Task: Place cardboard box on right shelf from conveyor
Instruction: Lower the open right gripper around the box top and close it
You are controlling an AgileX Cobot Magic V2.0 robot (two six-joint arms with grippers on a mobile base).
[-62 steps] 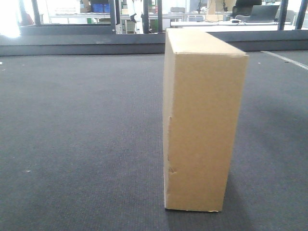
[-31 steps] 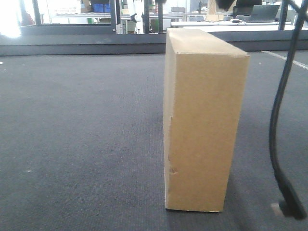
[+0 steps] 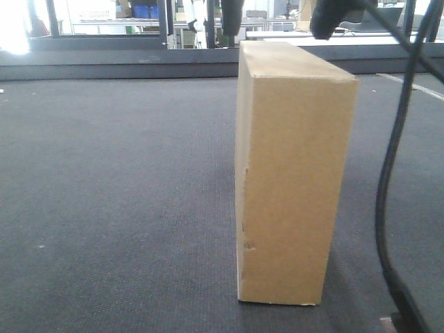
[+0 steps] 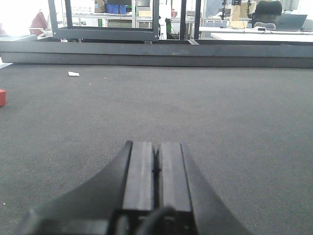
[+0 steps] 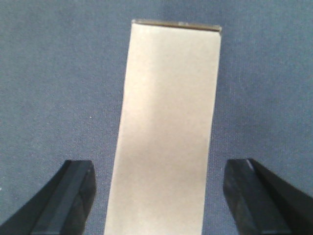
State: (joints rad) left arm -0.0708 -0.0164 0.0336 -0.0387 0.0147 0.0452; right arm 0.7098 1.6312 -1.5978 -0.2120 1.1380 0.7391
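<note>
Cardboard box (image 3: 291, 173) stood upright on its narrow end on the conveyor (image 3: 104, 194), plain tan, with small tab notches down its left front edge. Where the left gripper (image 4: 156, 147) sat relative to the box I could not tell. Its fingers (image 4: 139, 181) were pressed flat together with nothing between them, low over the belt. Above the box the right gripper (image 5: 159, 169) was spread wide, one finger off the box's left side and the other off its right. Both were apart from the cardboard, gripping nothing. Right of the box a black cable (image 3: 383, 180) drooped.
</note>
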